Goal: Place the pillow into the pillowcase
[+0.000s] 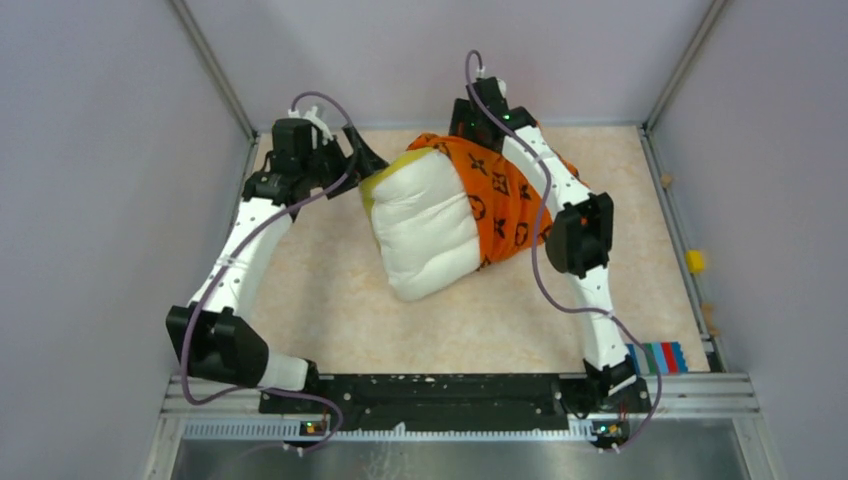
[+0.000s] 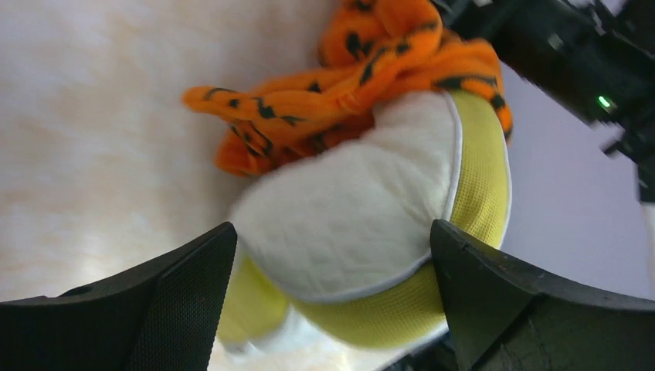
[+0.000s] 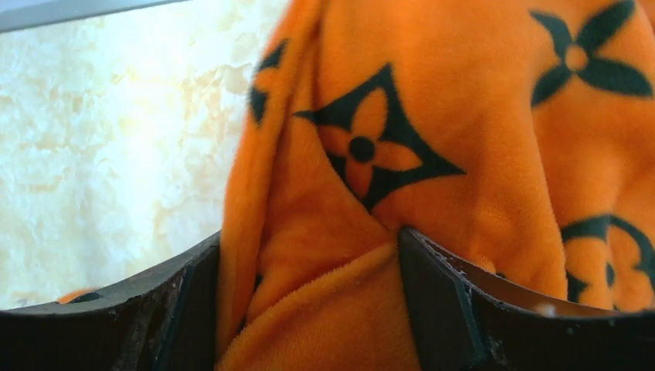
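Where the left arm (image 1: 245, 240) reaches over the counter (image 1: 330, 310), the left jaws are held wide open and empty, just beside the far left corner of the pillow (image 1: 425, 225) (in the left wrist view that yellow-trimmed corner is seen across the gap between them, with no clear contact). The pillow is laid near the middle of the counter, its white quilted near-left part left bare. Its far-right part is covered by the pillowcase (image 1: 500, 195), which is bunched in folds around it. Further right, the right arm (image 1: 548, 168) is bent over the pillowcase. The right jaws are spread apart, with orange cloth filling the gap and touching both inner faces; a firm hold cannot be confirmed. At the right edge, a row of coloured blocks (image 1: 660, 357) and a small yellow object (image 1: 694, 261) are seen.
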You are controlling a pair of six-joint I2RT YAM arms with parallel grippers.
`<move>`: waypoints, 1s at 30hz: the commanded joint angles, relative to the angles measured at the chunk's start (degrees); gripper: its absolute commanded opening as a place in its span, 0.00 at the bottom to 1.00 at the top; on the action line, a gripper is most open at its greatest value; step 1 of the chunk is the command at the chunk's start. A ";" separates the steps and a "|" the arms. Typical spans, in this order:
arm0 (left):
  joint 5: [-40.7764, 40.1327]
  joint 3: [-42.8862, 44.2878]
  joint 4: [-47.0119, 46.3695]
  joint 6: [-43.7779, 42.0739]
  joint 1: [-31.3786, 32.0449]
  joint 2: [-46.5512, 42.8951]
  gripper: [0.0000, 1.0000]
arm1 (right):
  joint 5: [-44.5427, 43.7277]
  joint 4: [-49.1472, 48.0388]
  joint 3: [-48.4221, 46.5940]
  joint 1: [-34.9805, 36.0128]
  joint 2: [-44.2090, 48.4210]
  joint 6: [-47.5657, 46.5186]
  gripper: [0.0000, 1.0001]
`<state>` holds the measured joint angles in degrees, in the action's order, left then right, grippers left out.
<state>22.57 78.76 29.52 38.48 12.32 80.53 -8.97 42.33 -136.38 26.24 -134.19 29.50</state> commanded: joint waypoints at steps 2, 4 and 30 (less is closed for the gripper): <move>-8.35 -0.56 1.58 -10.19 -4.26 -0.65 0.99 | 2.11 0.84 1.20 0.86 6.78 -3.21 0.75; -8.94 -5.35 -0.44 -9.39 -4.40 -2.35 0.99 | 0.23 -3.27 7.09 1.55 10.22 -4.37 0.75; 5.37 -54.10 -28.89 12.37 -1.60 -18.89 0.59 | -7.70 -16.83 35.25 21.00 18.18 -30.82 0.71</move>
<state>26.65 25.34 13.21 47.46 10.44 57.89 -11.44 27.44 -99.77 47.18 -114.78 -0.99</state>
